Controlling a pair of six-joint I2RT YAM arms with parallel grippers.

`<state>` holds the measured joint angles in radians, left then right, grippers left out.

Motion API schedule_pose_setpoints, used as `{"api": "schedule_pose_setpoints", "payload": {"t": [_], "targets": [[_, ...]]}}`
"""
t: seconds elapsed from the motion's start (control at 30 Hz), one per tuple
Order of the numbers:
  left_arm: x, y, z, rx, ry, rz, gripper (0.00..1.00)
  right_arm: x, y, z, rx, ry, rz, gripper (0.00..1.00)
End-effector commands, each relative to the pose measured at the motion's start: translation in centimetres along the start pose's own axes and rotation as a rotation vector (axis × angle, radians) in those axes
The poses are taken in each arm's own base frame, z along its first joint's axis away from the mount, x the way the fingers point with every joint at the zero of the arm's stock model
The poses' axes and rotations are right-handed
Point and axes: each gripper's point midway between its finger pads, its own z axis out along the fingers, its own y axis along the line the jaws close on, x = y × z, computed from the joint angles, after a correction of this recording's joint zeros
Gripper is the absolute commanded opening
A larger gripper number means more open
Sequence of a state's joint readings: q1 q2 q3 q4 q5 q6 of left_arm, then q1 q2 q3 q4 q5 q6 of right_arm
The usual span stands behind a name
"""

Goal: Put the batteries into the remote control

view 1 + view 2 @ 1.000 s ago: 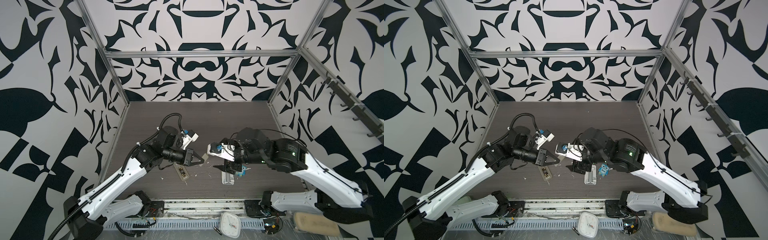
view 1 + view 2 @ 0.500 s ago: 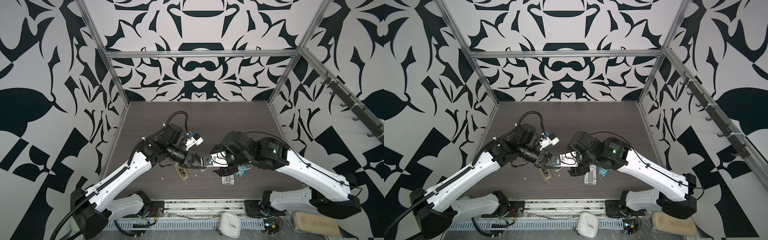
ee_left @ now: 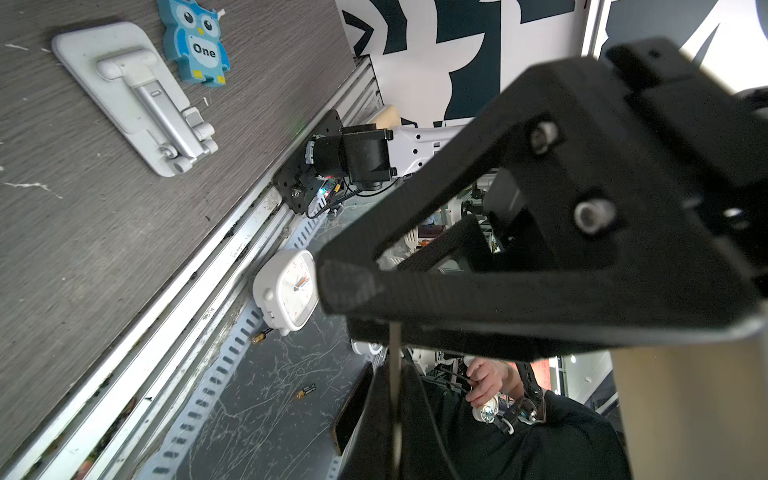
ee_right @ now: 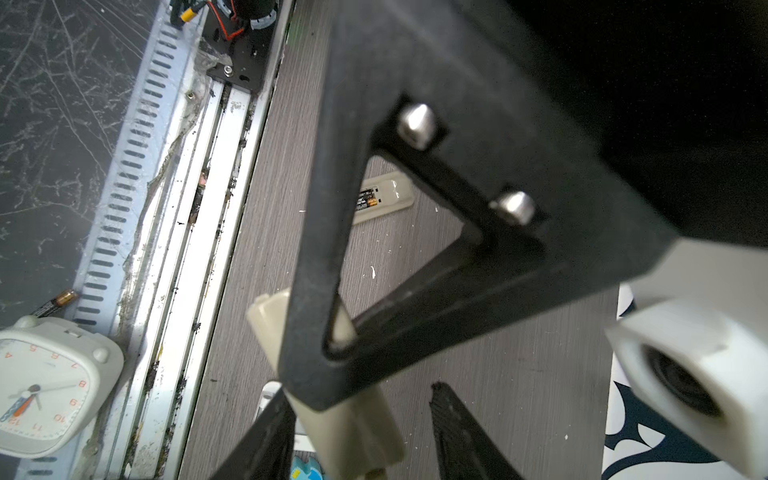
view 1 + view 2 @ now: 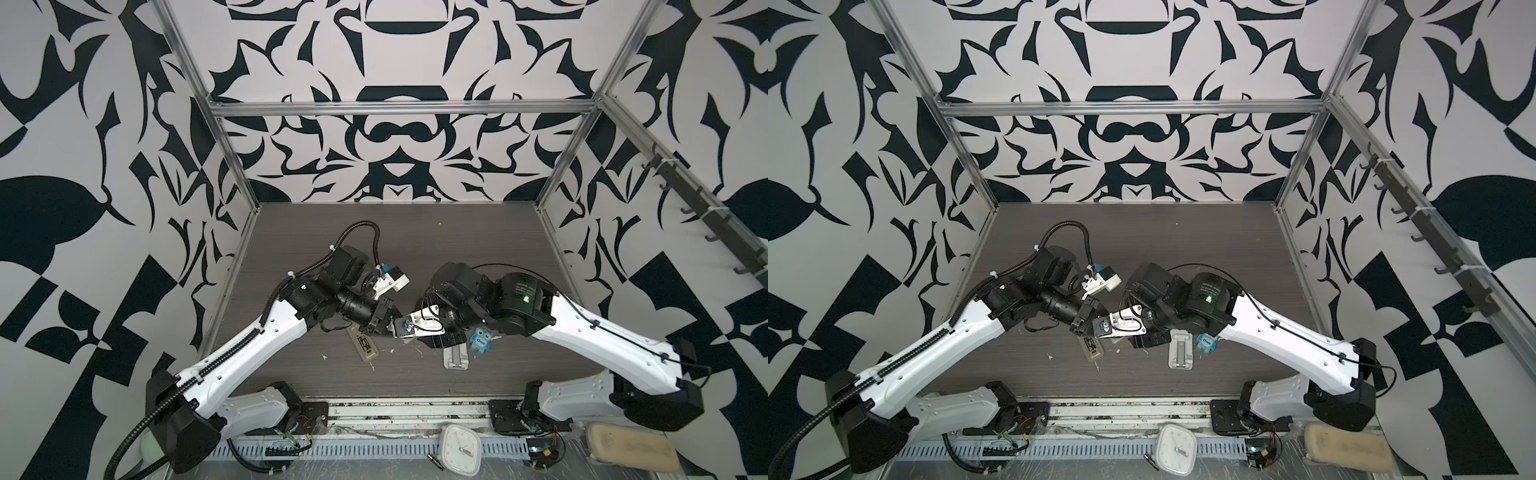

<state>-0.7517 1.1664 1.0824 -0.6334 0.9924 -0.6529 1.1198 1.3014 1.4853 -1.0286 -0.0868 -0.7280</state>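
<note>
**Both top views.** Two white robot arms reach inward over a dark woodgrain tabletop [image 5: 415, 249] and meet near its middle. The left pincer [image 5: 389, 323] and the right pincer [image 5: 409, 334] are almost tip to tip, raised above the surface. The remote control [image 5: 362, 345] lies flat with its back up, just below and beside the left pincer, on the left arm's side of the meeting point. Its long axis runs diagonally, from far-left to near-right. The left arm is clearly the nearer one.

**Left wrist view.** The remote is out of sight. A black finger of the right pincer fills most of the picture, with a beige strip at the edge. The left pincer's own tips look pressed together.

**Right wrist view.** The left pincer is clamped on a flat beige battery cover [image 4: 353, 432]. The right pincer's fingers [image 4: 457, 432] stand apart on either side of that cover, and it is not clear whether they touch it. Beyond the cover, framed by the left pincer's finger, the remote lies on the tabletop. The batteries [image 4: 367, 200], dark with a gold band, appear already seated in its open bay. The cover probably has to travel down and toward that bay next.
</note>
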Motion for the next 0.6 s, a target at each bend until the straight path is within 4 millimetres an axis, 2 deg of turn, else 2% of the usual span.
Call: {"api": "schedule_pose_setpoints", "payload": {"t": [0.0,0.57], "targets": [[0.29,-0.62,-0.21,0.018,0.019,0.007,0.00,-0.79,-0.41,-0.52,0.034,-0.020,-0.040,0.52],[0.32,-0.54,0.03,0.029,0.048,-0.007,0.00,-0.12,0.20,-0.17,0.048,0.015,-0.070,0.34]]}}
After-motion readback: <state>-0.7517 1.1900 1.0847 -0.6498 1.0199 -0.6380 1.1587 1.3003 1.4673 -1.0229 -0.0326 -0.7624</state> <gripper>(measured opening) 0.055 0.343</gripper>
